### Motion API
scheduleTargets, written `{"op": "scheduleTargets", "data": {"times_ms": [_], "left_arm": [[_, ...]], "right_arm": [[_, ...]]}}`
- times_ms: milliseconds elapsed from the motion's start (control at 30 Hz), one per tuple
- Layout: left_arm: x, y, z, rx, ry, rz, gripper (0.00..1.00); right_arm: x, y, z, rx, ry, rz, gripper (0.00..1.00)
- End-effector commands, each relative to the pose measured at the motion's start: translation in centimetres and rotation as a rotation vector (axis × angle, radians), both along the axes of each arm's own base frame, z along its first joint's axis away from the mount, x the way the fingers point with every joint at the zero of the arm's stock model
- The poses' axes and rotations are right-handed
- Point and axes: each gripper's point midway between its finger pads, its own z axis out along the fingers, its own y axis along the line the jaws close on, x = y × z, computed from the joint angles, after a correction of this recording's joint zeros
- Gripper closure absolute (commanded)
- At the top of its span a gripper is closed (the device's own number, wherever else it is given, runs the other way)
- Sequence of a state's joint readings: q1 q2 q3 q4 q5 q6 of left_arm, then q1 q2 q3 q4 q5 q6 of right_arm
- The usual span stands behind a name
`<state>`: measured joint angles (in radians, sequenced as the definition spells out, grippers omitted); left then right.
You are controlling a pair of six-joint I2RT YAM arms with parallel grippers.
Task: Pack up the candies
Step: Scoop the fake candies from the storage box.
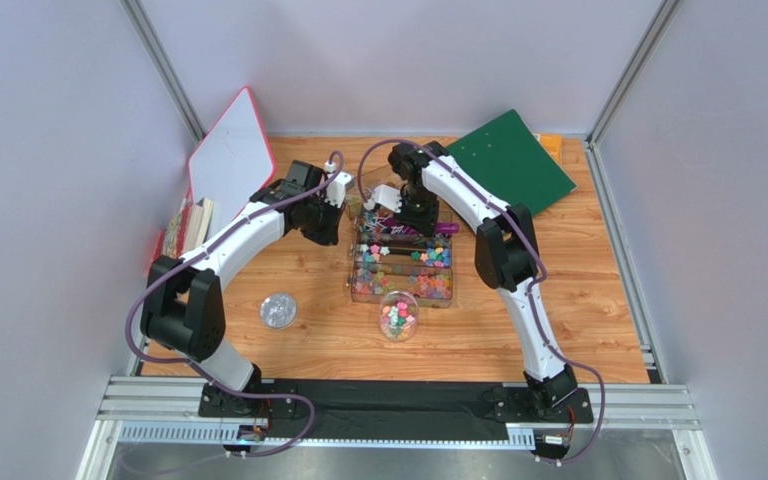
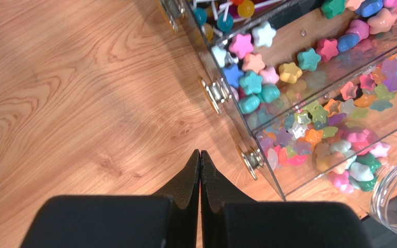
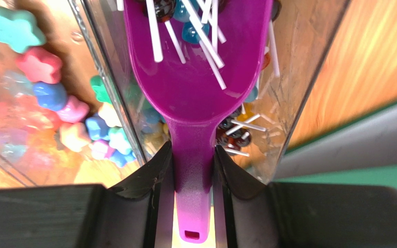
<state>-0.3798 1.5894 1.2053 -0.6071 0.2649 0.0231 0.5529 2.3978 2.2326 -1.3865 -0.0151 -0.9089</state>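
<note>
Your right gripper [image 3: 193, 155] pinches the handle of a purple scoop [image 3: 195, 88]. The scoop's bowl, cut off at 12 o'clock, holds lollipops [image 3: 182, 31] inside a clear compartment box [image 3: 107, 88]. Your left gripper [image 2: 200, 160] has its fingers pressed together above the wooden table [image 2: 81, 93]. Star-shaped candies [image 2: 252, 82] fill the box's other compartments, some blurred through its walls. At the box's 6 o'clock, a small clear jar [image 1: 399, 295] holds a few candies. A round clear disc [image 1: 278, 310] lies at the jar's 9 o'clock.

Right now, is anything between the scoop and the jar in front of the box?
Only the box's own dividers and rows of candies lie between the scoop and the jar. Lifted over them, nothing visible blocks it.
</note>
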Motion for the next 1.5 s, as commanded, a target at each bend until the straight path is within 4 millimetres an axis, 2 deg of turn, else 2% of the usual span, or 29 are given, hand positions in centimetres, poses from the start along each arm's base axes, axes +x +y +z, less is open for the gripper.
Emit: {"op": "scheduleTargets", "data": {"times_ms": [0,267,500,667,733,767,800,867,900,1000,1100,1233,1400,1467], "left_arm": [[0.5,0.4,1.8,0.019,-0.051,-0.011,1.00],[1.5,0.8,1.5,0.056,-0.046,0.009,1.00],[2.0,2.0,1.3,0.127,-0.063,0.006,1.00],[2.5,3.2,2.1,0.193,-0.081,-0.003,1.00],[3.0,3.4,2.7,0.209,-0.101,-0.014,1.00],[3.0,3.8,2.8,0.226,-0.107,-0.031,1.00],[3.3,4.0,2.9,0.237,-0.114,-0.037,0.90],[3.4,4.4,3.0,0.257,-0.116,-0.048,0.66],[3.5,4.4,3.1,0.260,-0.119,-0.049,0.46],[3.3,3.9,3.3,0.238,-0.113,-0.072,0.35],[3.0,4.0,3.0,0.251,-0.099,-0.100,0.29],[3.2,4.6,2.8,0.296,-0.109,-0.136,0.29],[4.8,4.3,4.1,0.300,-0.144,-0.127,0.29],[5.3,4.2,4.3,0.298,-0.149,-0.119,0.29]], "right_arm": [[-8.5,1.5,2.0,0.093,0.340,0.087,1.00],[-8.0,1.8,0.9,0.130,0.374,0.060,1.00],[-6.6,3.6,-0.3,0.199,0.345,0.079,1.00],[-5.8,4.6,-0.6,0.256,0.298,0.119,1.00],[-5.9,4.4,-0.7,0.276,0.275,0.125,1.00],[-5.0,5.0,-0.7,0.316,0.227,0.134,1.00],[-5.4,4.7,-0.5,0.329,0.220,0.135,1.00],[-4.7,5.3,0.3,0.386,0.176,0.132,1.00],[-4.9,5.3,0.1,0.392,0.181,0.128,1.00],[-4.6,5.3,0.2,0.414,0.171,0.111,1.00],[-4.2,5.3,0.6,0.443,0.155,0.101,1.00],[-3.4,4.9,1.3,0.474,0.107,0.103,1.00],[-2.7,3.9,2.9,0.458,0.032,0.080,1.00],[-1.6,3.5,3.5,0.426,-0.038,0.062,1.00]]}}
